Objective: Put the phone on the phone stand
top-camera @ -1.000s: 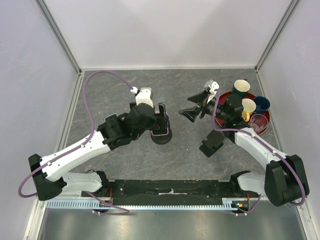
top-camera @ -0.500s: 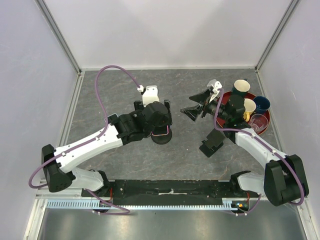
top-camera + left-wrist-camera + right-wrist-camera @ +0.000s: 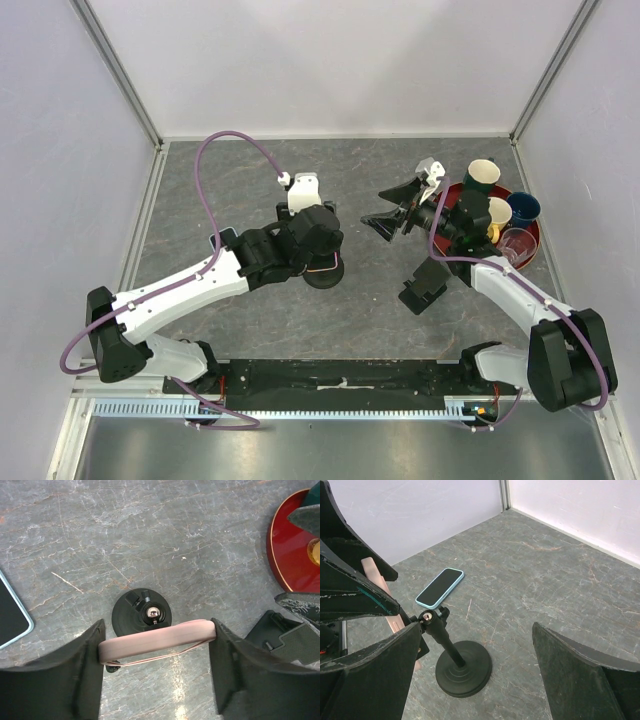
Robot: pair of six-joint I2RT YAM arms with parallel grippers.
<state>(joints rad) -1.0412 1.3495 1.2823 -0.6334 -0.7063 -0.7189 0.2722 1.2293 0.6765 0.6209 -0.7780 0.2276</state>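
I have L gripper (image 3: pixel 156 641) clamped across pink phone (image 3: pixel 150 645), approx upright, mid-table, over phone stand (image 3: pixel 125 621), ball head just beside its face. R gripper (image 3: pixel 472 630) fingers apart.

The pink phone (image 3: pixel 165 636), clamped edge-on by its long sides in the left gripper (image 3: pixel 156 632), hangs over the stand (image 3: pixel 127 622), a black round base on the table with a thin post and a shiny ball tip.
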